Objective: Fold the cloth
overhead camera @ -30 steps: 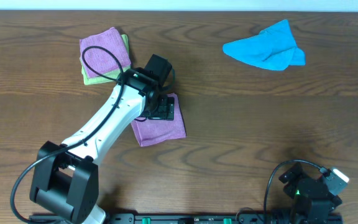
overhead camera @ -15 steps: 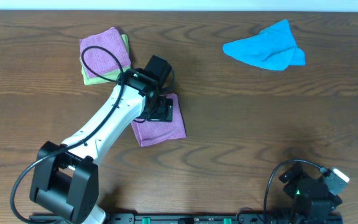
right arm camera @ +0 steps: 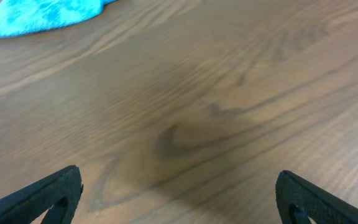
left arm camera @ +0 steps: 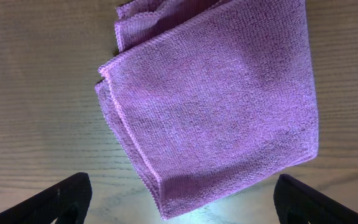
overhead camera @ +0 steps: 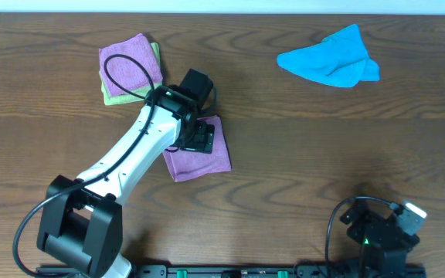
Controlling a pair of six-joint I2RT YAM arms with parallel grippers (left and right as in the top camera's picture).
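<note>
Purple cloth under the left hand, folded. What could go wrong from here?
1. The left hand hangs open over the purple cloth, whose layers fan apart at one corner; a finger catching there could undo the fold.
2. The blue cloth lies crumpled far from that hand; reaching it may be a stretch.

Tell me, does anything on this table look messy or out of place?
The blue cloth at the far right lies crumpled and unfolded, unlike the purple cloth folded flat under the left gripper. In the far-left stack, the top cloth sits askew over the green cloth.
</note>
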